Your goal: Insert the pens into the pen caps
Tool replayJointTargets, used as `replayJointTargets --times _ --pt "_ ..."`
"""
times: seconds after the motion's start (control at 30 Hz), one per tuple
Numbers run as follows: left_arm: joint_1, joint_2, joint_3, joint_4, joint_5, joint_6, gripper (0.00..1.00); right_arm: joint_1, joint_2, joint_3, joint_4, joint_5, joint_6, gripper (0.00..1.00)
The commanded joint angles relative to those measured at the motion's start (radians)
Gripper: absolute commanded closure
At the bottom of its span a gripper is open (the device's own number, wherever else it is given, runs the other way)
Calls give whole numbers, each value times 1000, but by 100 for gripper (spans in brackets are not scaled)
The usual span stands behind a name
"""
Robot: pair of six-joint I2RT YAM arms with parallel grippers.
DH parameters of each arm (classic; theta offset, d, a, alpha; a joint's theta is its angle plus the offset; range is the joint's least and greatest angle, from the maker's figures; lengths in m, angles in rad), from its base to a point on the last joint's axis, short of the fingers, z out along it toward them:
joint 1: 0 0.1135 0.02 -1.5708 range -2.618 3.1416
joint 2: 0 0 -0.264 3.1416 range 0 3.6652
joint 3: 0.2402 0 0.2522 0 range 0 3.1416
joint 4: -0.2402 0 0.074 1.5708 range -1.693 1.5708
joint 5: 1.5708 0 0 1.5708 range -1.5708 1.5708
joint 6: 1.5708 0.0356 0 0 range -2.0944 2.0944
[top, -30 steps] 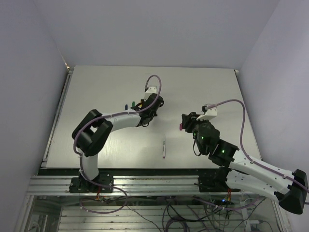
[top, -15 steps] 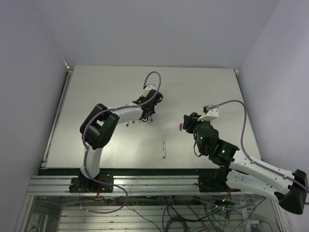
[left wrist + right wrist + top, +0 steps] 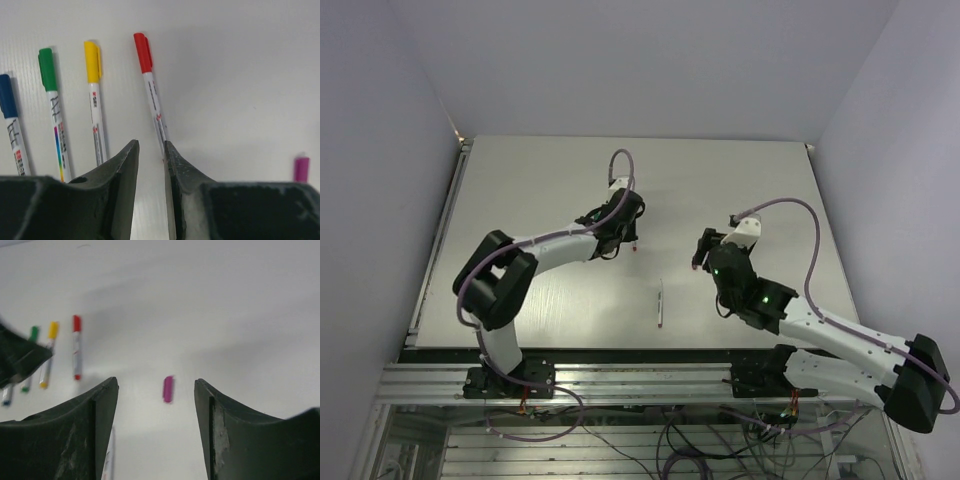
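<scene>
The left tool (image 3: 151, 146) hangs low over the table (image 3: 740, 180), jaws a narrow slit apart and gripping nothing. The red-capped pen (image 3: 151, 92) lies just past its tip, with the yellow-capped pen (image 3: 94, 100), green-capped pen (image 3: 52, 110) and blue-capped pen (image 3: 11, 125) ranged to its left. The right tool (image 3: 155, 384) gapes wide and empty. The magenta cap (image 3: 168, 389) lies loose on the table, framed between its fingers. The uncapped pen (image 3: 660, 303) lies alone, lower centre of the overhead view.

pens (image 3: 95, 120), lower ends behind the left hand (image 3: 150, 147)
</scene>
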Motion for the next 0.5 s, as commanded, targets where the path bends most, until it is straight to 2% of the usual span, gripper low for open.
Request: replayJointTargets --times 0.0,0.1,0.2,0.47 --pt "-35 -111 -91 84 94 -36 63 -156 67 60 -93 -106 103 36" --pt "-112 -172 -133 70 31 -18 62 -326 88 23 -30 -342 104 33" --pt "-194 -213 -155 26 -37 -26 62 -422 124 5 30 -478 97 28" --pt "-316 -229 -217 -22 -56 -114 61 -429 282 48 66 -533 43 24"
